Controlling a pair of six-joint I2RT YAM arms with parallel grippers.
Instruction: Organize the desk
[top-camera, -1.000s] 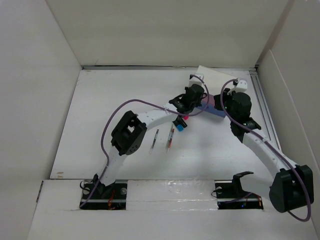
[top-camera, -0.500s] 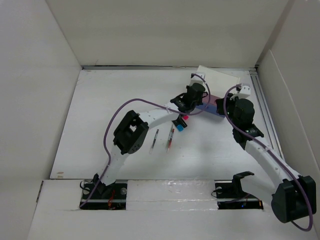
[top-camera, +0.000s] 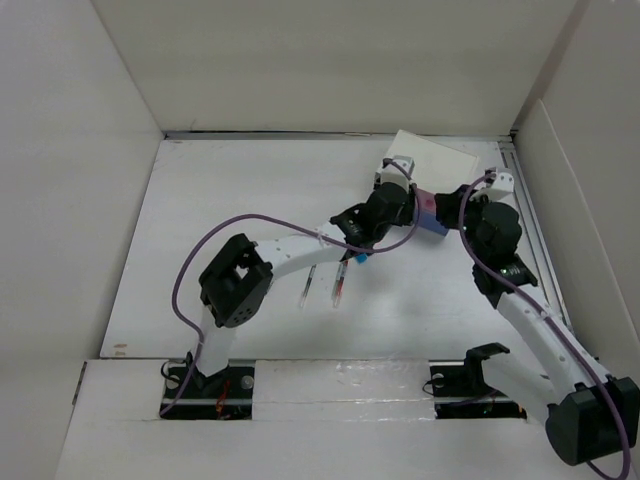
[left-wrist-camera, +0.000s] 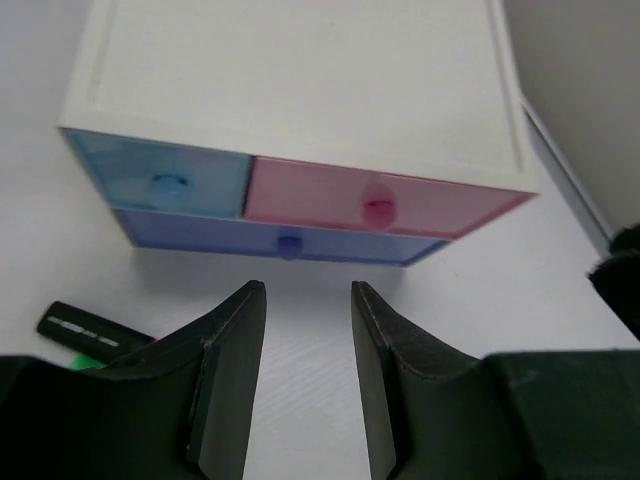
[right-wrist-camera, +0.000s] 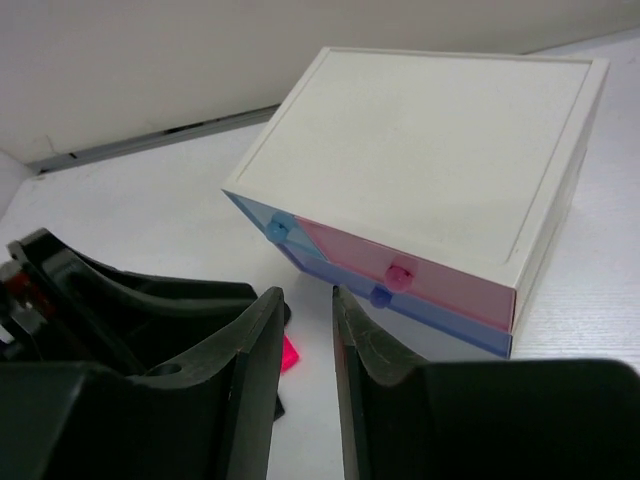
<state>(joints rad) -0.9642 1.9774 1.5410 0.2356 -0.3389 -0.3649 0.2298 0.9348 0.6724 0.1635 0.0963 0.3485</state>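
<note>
Desk (top-camera: 220, 200) carries a white drawer box (top-camera: 435, 158) at one o'clock, faced by the left claw (left-wrist-camera: 305, 300) and right claw (right-wrist-camera: 307, 300), both narrowly parted, gripping nothing.

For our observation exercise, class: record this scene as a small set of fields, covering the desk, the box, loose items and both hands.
Surface: desk, white
Box: drawer box, far right, drawers look shut
Loose items: two pens mid-desk; marker near the box
Left hand: open, empty, facing the box
Right hand: open, empty, facing the box
</note>
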